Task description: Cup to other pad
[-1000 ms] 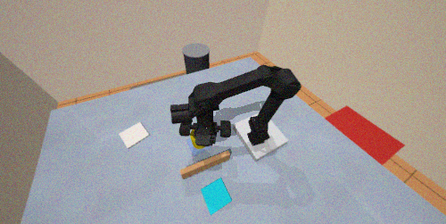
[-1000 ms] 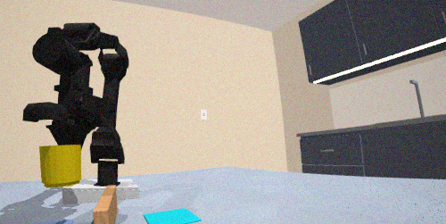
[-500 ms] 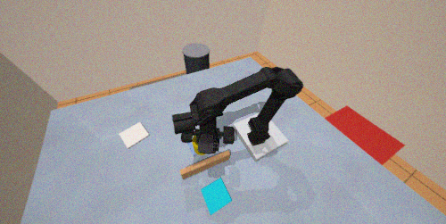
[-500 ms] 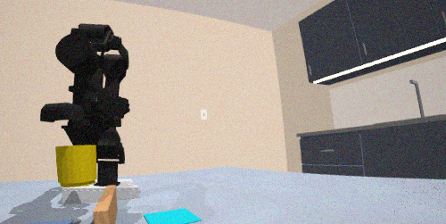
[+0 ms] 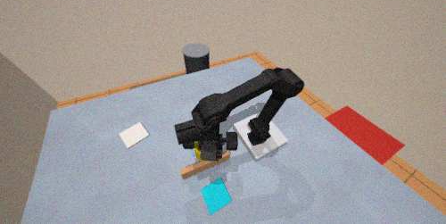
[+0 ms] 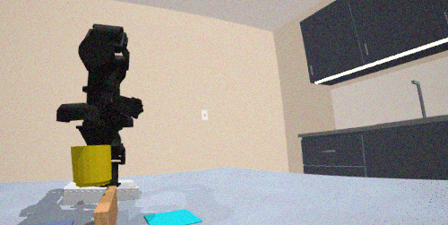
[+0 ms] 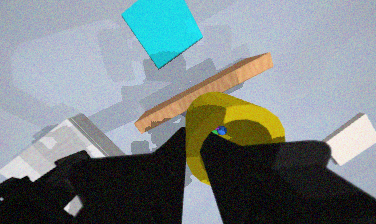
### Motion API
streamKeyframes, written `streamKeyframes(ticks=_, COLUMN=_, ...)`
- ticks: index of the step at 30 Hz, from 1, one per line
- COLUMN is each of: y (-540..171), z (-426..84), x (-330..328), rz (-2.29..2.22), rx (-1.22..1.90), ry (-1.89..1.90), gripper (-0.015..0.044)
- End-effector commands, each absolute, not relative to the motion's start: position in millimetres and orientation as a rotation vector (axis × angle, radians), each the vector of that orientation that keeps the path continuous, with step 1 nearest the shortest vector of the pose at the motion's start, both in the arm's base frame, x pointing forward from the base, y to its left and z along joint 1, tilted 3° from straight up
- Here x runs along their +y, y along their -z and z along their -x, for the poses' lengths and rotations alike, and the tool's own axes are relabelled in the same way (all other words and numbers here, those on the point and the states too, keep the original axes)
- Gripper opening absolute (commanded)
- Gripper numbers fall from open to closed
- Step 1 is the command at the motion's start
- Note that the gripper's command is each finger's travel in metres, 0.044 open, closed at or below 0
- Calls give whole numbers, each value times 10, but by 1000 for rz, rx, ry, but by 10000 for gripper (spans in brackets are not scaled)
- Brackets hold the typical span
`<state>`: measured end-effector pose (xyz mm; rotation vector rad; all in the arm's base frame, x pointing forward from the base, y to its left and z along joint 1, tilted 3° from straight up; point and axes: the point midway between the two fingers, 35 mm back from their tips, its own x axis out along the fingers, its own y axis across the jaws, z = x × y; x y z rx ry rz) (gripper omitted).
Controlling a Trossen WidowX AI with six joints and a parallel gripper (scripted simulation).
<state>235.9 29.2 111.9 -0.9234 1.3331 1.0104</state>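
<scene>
The yellow cup is off the table, close to upright, beside and partly over the wooden bar. My gripper is shut on the cup's wall, one finger inside and one outside. A few small marbles, blue and green, show inside the cup in the wrist view; the rest of its inside is hidden by the finger. The cyan pad lies bare on the far side of the bar from the cup. The blue pad shows only as an edge at the bottom of the exterior view.
The wooden bar stands between the cup and the cyan pad. The arm's white base plate is to one side, a white tile to the other. A dark cylinder stands at the back edge.
</scene>
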Motion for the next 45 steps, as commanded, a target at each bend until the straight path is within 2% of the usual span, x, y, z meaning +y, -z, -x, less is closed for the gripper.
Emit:
streamKeyframes(ticks=1, y=-1140, z=-2357, x=360, rz=922, rx=1323, ry=-1006, gripper=0)
streamKeyframes(ticks=45, y=-1238, z=-2278, x=1154, rz=917, rx=1320, ry=-1010, gripper=0)
